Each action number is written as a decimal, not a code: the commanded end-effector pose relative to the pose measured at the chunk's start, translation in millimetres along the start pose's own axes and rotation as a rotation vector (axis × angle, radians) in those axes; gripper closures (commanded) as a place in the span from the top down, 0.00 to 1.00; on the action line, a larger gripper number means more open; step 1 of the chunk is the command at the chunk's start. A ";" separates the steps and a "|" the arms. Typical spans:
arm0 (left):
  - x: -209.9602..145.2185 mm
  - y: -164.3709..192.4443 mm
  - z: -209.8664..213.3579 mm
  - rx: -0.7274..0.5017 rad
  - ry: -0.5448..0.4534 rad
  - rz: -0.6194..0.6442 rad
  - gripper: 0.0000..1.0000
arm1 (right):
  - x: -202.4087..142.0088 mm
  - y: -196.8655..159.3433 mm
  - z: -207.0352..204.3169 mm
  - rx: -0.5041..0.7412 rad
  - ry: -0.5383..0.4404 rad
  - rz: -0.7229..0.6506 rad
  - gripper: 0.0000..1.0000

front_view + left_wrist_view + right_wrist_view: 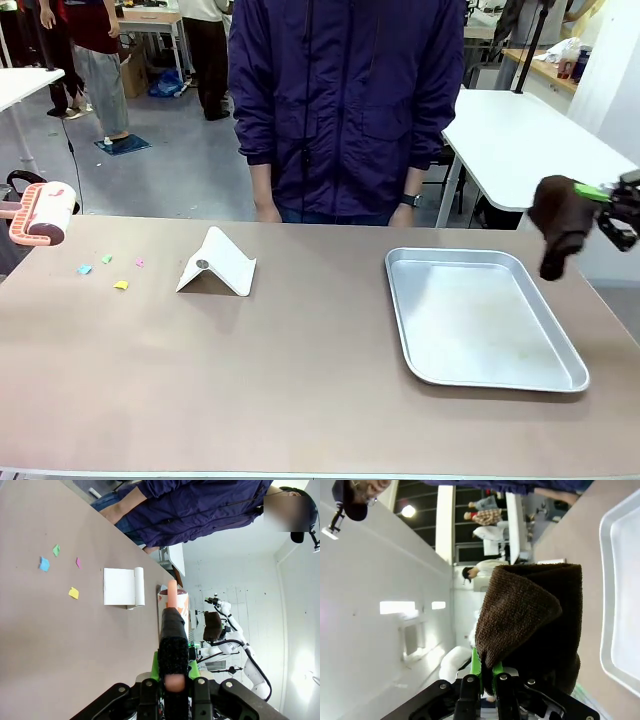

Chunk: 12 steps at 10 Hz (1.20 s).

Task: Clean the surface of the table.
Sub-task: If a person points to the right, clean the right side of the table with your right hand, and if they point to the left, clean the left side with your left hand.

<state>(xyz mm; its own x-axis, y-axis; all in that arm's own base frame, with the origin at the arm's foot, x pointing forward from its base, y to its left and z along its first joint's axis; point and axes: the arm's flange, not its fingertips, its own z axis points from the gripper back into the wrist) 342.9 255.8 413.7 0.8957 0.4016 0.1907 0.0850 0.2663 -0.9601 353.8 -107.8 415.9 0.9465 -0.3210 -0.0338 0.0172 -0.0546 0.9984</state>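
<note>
Table: brownish top across the foreground, not yet cleaned. On it: coloured paper scraps at left, white folded stand, metal tray at right. Left gripper clamped on lint roller; right gripper clamped on brown cloth. Step: approach. Next, probably: roller lowered onto the scraps.

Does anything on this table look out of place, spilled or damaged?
Yes. A few small coloured paper scraps lie scattered on the table near its left end, apart from the white folded stand. They look like loose litter. Nothing else stands out.
</note>
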 end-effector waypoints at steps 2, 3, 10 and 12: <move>-0.6 -3.5 2.4 -0.011 0.008 -0.005 0.00 | 35.8 -24.8 42.3 0.051 0.058 -0.044 0.09; -0.6 -3.5 2.4 -0.011 0.008 -0.005 0.00 | 39.2 -31.5 51.3 0.067 0.066 -0.033 0.09; -0.6 -3.5 2.4 -0.011 0.008 -0.005 0.00 | 35.7 -38.8 50.0 0.057 0.039 -0.077 0.09; -0.6 -3.5 2.4 -0.011 0.008 -0.005 0.00 | 35.7 -38.8 50.0 0.057 0.039 -0.077 0.09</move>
<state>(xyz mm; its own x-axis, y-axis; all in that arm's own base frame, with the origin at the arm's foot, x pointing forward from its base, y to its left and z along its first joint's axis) 343.0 255.8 413.6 0.8959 0.4014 0.1904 0.0848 0.2661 -0.9602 375.0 -168.6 367.8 0.9531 -0.2789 -0.1176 0.0837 -0.1307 0.9879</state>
